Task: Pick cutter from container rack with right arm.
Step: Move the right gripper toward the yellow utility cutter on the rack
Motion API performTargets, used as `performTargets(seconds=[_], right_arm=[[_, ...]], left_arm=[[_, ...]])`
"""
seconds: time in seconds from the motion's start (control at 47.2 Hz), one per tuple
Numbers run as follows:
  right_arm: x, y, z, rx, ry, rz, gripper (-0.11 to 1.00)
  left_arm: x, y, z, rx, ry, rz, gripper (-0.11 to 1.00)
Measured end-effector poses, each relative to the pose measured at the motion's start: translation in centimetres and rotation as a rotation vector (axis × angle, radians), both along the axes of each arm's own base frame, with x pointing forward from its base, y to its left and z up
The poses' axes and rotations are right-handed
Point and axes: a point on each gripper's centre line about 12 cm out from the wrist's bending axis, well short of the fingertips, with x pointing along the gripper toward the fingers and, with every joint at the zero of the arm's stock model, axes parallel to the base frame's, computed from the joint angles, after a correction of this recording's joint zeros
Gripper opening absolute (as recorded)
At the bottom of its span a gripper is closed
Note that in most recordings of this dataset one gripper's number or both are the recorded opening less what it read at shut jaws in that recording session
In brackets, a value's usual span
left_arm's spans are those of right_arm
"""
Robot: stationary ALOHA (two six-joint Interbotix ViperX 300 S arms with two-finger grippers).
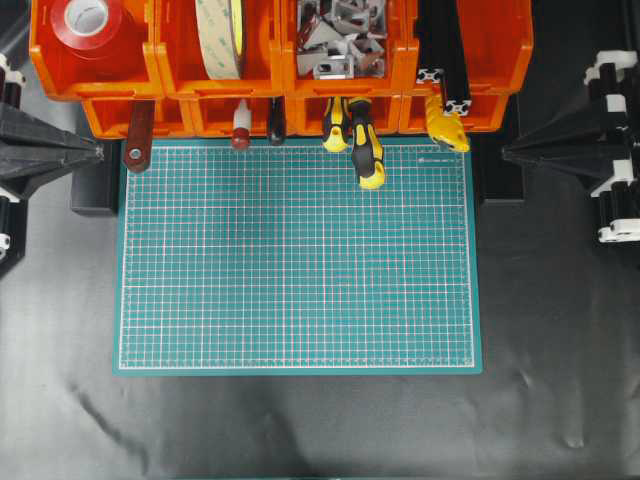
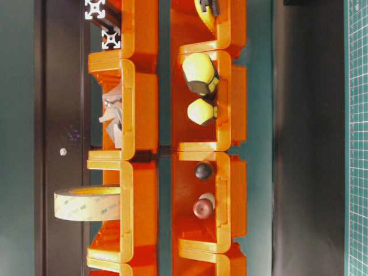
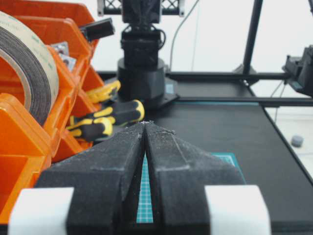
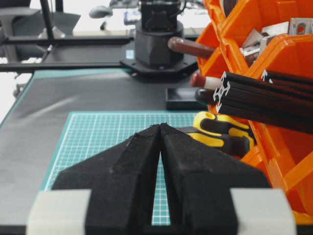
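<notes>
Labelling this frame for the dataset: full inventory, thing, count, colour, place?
container rack: one, orange, two tiers of bins along the top edge of the mat
cutter: one, yellow, poking out of the lower right bin
screwdrivers: two, yellow and black handles, lower bin left of the cutter
red tape roll: one, upper left bin
wide tape roll: one, beige, next upper bin
metal brackets: a pile, grey, third upper bin
aluminium profiles: two, black, upper right bin
brown-handled tool: one, lower left bin
cutting mat: one, green, centre of the table
left gripper: black, shut, at the left edge
right gripper: black, shut, at the right edge
</notes>
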Motion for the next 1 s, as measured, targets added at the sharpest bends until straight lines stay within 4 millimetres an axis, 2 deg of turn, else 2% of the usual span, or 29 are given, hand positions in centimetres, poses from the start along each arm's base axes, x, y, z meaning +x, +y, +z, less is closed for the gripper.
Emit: performTargets(seconds=[0.085, 0.212, 0.466, 0.594, 0.806, 0.997], right_arm=[[0.0, 0.0, -0.1, 0.001, 0.006, -0.002, 0.01], [0.0, 0.0, -0.8, 0.010, 0.094, -0.003, 0.00], [0.1, -0.1, 1.1, -0.016, 0.296, -0.003, 0.00], [0.1, -0.2, 1.4, -0.039, 0.431, -0.007, 0.00], [0.6, 0.3, 1.9, -0.234, 0.676, 0.014, 0.00], [1.5, 0.0, 3.8, -0.391, 0.790, -0.107, 0.00]], left_arm=[[0.3, 0.0, 0.0, -0.005, 0.017, -0.003, 0.01], [0.6, 0.0, 0.4, -0.026, 0.071, -0.003, 0.00], [0.7, 0.1, 1.1, -0.030, 0.161, 0.002, 0.00], [0.6, 0.1, 1.1, -0.031, 0.179, 0.005, 0.00], [0.5, 0.1, 0.6, -0.041, 0.233, 0.008, 0.00], [0.3, 0.0, 0.4, -0.059, 0.253, 0.004, 0.00]])
